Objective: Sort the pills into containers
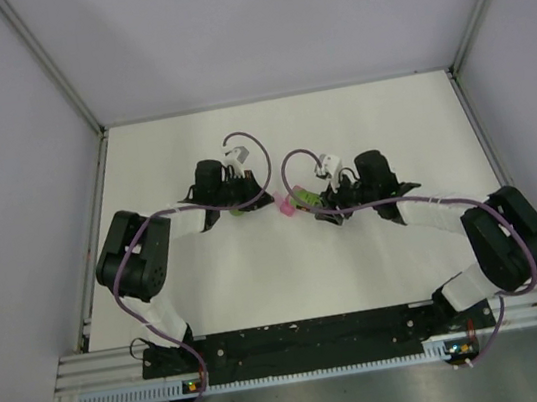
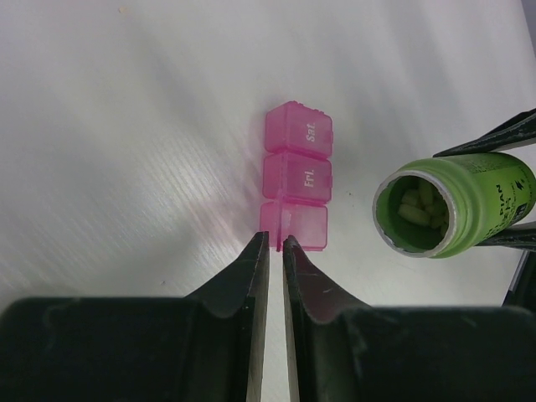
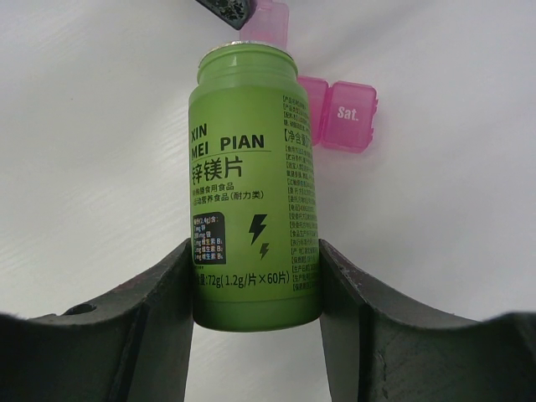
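White tabletop (image 1: 339,130) spreads between pale lilac walls (image 1: 272,18). On it lies the pink translucent pill box (image 2: 297,180), a row of three joined compartments. Its long axis runs straight ahead of the left fingers (image 2: 258,260). The "Sat." compartment is at the far end, "Fri." is in the middle, and the unlabelled one is nearest. The left fingers stand slightly parted with a thin slit between them. Their tips are right at the near edge of the box, and whether they pinch that edge cannot be told.

The right fingers (image 3: 177,289) are clamped on the base of a green bottle (image 3: 251,184), one on each side. The bottle's long axis points forward from them, its uncapped mouth aimed toward the pill box just beyond. From the left wrist view, white pills (image 2: 416,209) show inside the mouth, and the bottle sits ahead and to the right of the left fingertips, apart from the box.
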`<state>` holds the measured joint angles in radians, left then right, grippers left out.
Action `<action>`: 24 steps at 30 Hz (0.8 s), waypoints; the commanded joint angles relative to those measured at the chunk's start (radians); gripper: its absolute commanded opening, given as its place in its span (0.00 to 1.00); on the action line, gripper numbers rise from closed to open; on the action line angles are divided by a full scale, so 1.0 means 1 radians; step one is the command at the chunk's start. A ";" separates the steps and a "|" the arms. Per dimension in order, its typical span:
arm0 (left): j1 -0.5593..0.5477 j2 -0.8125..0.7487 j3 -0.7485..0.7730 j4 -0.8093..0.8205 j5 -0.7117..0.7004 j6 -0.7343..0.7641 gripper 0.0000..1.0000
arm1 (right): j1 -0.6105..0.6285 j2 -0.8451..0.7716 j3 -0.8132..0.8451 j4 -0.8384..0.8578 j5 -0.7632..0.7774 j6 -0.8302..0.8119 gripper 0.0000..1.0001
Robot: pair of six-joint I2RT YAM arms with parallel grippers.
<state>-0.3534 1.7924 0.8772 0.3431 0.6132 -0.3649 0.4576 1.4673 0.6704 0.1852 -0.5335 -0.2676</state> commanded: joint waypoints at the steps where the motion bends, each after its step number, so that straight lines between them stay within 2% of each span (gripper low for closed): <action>1: 0.002 0.007 0.036 0.027 0.026 -0.005 0.17 | 0.023 0.013 0.064 0.011 0.003 -0.025 0.00; 24: -0.004 0.024 0.049 0.030 0.037 -0.005 0.15 | 0.046 0.065 0.118 -0.039 0.021 -0.038 0.00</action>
<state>-0.3553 1.8107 0.8963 0.3416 0.6369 -0.3683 0.4885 1.5303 0.7341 0.1173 -0.5011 -0.2886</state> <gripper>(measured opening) 0.155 0.518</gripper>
